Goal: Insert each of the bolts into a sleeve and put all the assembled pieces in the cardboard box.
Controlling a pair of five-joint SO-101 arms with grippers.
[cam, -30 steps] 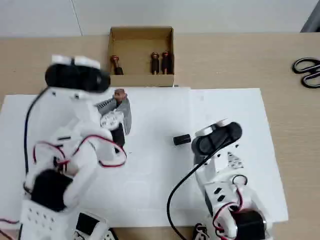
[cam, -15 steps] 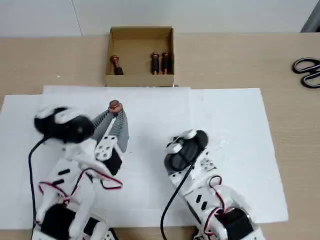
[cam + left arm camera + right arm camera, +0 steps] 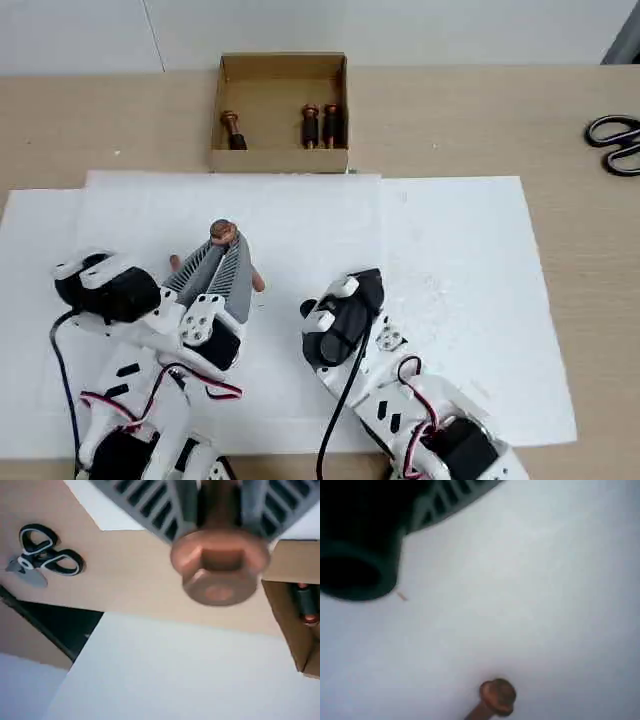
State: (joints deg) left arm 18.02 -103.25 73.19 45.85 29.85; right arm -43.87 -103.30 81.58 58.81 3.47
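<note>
Between the left claw's [image 3: 226, 247] ribbed fingers [image 3: 135, 495], left of centre in the high view, a bolt [image 3: 223, 232] sits clamped. Its flanged head pokes out past the tips toward the box [image 3: 283, 160]. How much shank is free behind the head I cannot tell.

Lower centre in that view, under the right arm, the right claw [image 3: 390, 525] looks closed on the black sleeve [image 3: 357, 572], whose open mouth faces the wrist camera. A second bolt [image 3: 496, 698] lies loose on the paper [image 3: 450, 240], close by the left claw.

The step in hand is probably mating this bolt with the sleeve. To do it well:

- Turn the sleeve mouth toward the shank end, not the head.
- Put both axes on one line before closing the gap.
- Keep one arm fixed and feed with the other, slowly, so a slight miss nudges instead of jamming.
- If only the head is exposed, the left grip likely needs shifting toward the head first.
- Work above the paper, clear of the loose bolt, which would roll if brushed.

Top centre, the box already holds three assembled pieces [image 3: 310, 126]. Scissors [image 3: 615, 145] lie on the counter [image 3: 450, 110] at the right edge, well apart.
</note>
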